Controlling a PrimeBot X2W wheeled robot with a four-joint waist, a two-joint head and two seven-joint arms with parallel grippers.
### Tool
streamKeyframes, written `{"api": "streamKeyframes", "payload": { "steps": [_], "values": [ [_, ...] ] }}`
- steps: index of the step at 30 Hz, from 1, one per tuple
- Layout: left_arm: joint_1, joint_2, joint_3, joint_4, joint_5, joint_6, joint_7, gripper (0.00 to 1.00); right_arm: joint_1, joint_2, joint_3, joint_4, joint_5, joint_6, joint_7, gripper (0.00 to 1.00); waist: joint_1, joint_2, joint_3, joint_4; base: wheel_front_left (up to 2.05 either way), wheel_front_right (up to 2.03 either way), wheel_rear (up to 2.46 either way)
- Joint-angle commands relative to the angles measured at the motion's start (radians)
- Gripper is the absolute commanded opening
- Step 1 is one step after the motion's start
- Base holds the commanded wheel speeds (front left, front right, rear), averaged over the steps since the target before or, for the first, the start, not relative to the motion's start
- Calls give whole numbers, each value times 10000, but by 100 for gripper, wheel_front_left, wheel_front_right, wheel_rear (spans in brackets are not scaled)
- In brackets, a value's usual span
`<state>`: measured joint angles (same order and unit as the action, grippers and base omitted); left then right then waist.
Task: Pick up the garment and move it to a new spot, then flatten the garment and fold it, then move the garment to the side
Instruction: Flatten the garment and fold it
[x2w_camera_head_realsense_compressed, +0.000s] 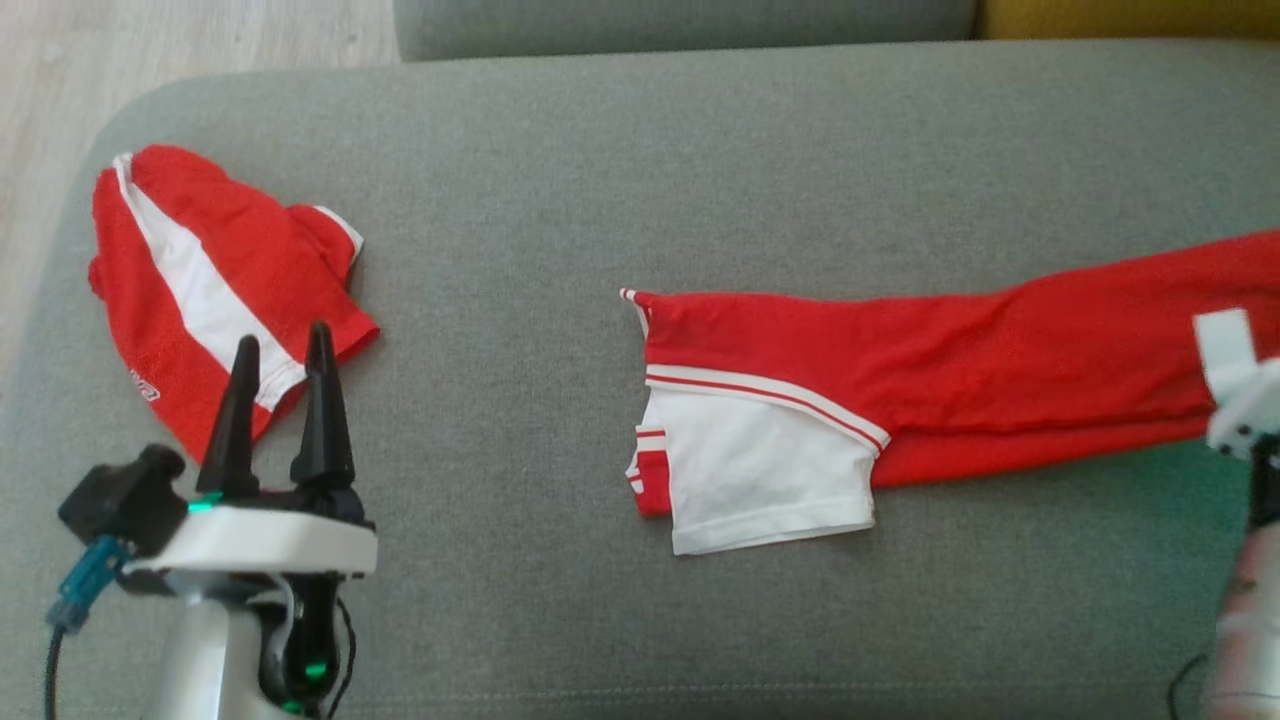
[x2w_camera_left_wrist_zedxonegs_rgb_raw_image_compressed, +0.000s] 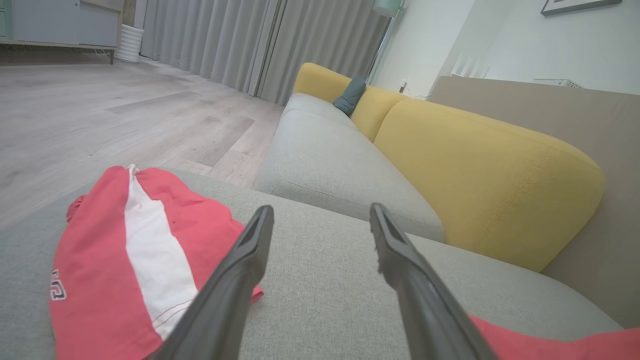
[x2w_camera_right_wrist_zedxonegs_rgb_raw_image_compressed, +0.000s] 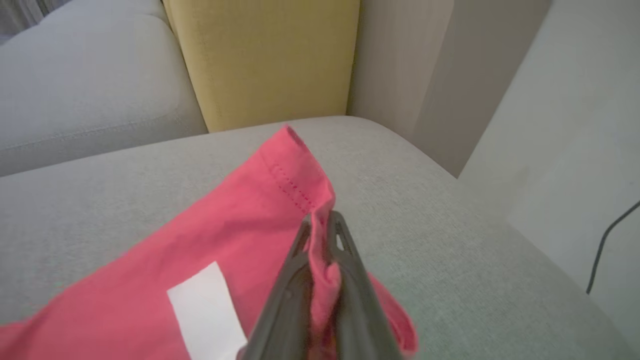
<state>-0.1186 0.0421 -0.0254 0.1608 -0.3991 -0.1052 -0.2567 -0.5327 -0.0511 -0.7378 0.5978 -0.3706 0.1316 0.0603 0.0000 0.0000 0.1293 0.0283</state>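
The garment (x2w_camera_head_realsense_compressed: 950, 370) is red with a white sleeve and lies stretched in a long band from the middle of the grey cushion (x2w_camera_head_realsense_compressed: 560, 160) to its right edge. In the right wrist view my right gripper (x2w_camera_right_wrist_zedxonegs_rgb_raw_image_compressed: 322, 220) is shut on a bunched fold of the garment (x2w_camera_right_wrist_zedxonegs_rgb_raw_image_compressed: 240, 220) just below its stitched hem. That arm's white wrist (x2w_camera_head_realsense_compressed: 1240, 390) shows at the right edge of the head view. My left gripper (x2w_camera_head_realsense_compressed: 282, 345) stands open at the lower left, its fingertips over the near edge of a second red-and-white piece (x2w_camera_head_realsense_compressed: 220, 270). Nothing is between its fingers (x2w_camera_left_wrist_zedxonegs_rgb_raw_image_compressed: 250, 260).
The second piece (x2w_camera_left_wrist_zedxonegs_rgb_raw_image_compressed: 125, 260) lies crumpled at the cushion's left end, near the rounded edge and the wooden floor (x2w_camera_left_wrist_zedxonegs_rgb_raw_image_compressed: 100, 110). A grey sofa seat (x2w_camera_left_wrist_zedxonegs_rgb_raw_image_compressed: 330, 160) with yellow backrests (x2w_camera_left_wrist_zedxonegs_rgb_raw_image_compressed: 480, 175) stands behind. A wall with a dark cable (x2w_camera_right_wrist_zedxonegs_rgb_raw_image_compressed: 600, 250) is close on the right.
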Motion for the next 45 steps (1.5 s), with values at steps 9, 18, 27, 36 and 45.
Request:
{"api": "streamKeyframes", "payload": {
  "steps": [9,18,27,36,45],
  "values": [
    [346,82,133,-441,-164,239,-51,100,-565,5,3479,425,2831,-9,-5,0,0,0,-767,-75,0,0,0],
    [655,82,-14,-500,-176,337,-51,100,227,7,7563,-605,6911,-9,367,0,0,0,-1138,32,0,0,0],
    [645,82,-205,-508,-213,366,-51,100,890,8,10038,-487,8780,-9,-308,0,0,0,-1057,405,0,0,0],
    [630,81,-177,-419,-279,365,-51,100,965,8,12246,541,9956,-9,-1096,0,0,0,-920,672,0,0,0],
    [491,81,-174,-264,-319,335,-51,100,682,8,13455,1316,10558,-9,-1510,0,0,0,-764,634,0,0,0]
  ]
}}
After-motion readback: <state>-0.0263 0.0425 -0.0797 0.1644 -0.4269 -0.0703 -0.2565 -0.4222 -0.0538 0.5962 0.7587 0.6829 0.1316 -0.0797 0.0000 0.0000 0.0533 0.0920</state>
